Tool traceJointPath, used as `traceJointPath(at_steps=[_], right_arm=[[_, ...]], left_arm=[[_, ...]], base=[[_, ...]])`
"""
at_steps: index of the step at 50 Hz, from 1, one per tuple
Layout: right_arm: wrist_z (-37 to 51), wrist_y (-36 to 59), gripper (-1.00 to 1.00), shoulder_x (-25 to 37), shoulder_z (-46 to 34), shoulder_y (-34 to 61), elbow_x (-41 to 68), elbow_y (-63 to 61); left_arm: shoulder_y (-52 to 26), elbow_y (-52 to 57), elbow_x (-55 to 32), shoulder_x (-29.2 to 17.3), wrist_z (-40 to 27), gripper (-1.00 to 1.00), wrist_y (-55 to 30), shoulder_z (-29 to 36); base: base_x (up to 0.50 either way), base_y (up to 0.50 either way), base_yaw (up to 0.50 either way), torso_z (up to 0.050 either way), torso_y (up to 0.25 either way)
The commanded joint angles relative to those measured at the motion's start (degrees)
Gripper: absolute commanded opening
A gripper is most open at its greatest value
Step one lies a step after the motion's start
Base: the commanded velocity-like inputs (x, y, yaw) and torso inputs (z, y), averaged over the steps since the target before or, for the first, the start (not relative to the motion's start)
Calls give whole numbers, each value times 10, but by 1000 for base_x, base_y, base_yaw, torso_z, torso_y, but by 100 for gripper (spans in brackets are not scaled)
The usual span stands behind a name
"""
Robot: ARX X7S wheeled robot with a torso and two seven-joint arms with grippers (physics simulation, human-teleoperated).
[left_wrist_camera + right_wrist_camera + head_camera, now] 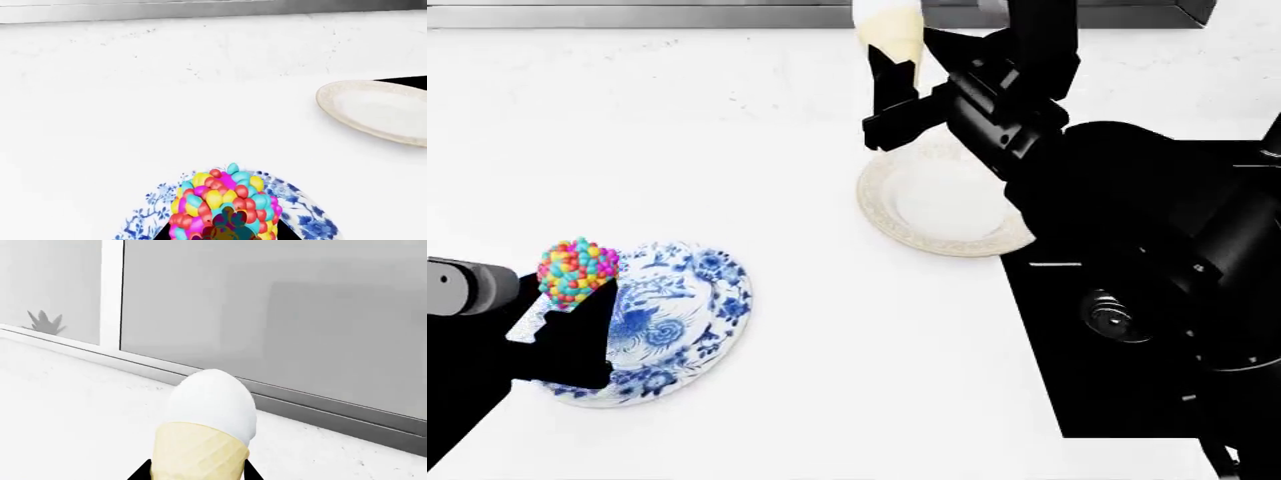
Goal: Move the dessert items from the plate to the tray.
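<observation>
Each pincer grips one dessert: the left pincer (pixel 571 300) clamps the candy ball (pixel 578 267) over the blue plate (pixel 681 320); the right pincer (pixel 894 95) holds the cone (pixel 888 35) upright near the counter's (pixel 694 130) far edge. No tray shows.

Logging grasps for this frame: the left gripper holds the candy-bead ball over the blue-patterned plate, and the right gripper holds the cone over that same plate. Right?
Not quite. The head view shows the right gripper holding the cone by the cream plate, not over the blue-patterned plate. The left gripper and candy-bead ball are as described.
</observation>
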Motion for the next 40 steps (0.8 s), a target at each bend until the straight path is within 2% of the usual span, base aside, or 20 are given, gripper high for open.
traceJointPath(at_steps=[1, 9, 14, 32, 40], right_arm=[[-5, -7, -100, 5, 13, -4, 6, -22], [-13, -20, -100, 9, 26, -10, 19, -37], [-15, -28, -100, 12, 25, -11, 10, -42], [4, -33, -100, 28, -1, -3, -39, -109], [15, -39, -100, 46, 18, -28, -17, -129]], left_arm=[[-46, 9, -52, -21, -46, -100, 2, 8], [-87, 15, -81, -33, -73, -100, 11, 20], [-111, 12, -112, -38, -99, -100, 23, 22], [-181, -11, -128, -44, -129, -100, 29, 86], [-216, -21, -118, -37, -128, -100, 31, 115]], base=[[0, 0, 0, -15, 250], [1, 0, 0, -14, 250], [0, 0, 0, 0, 0], [-470, 52, 0, 50, 51], [-450, -310, 0, 50, 49]])
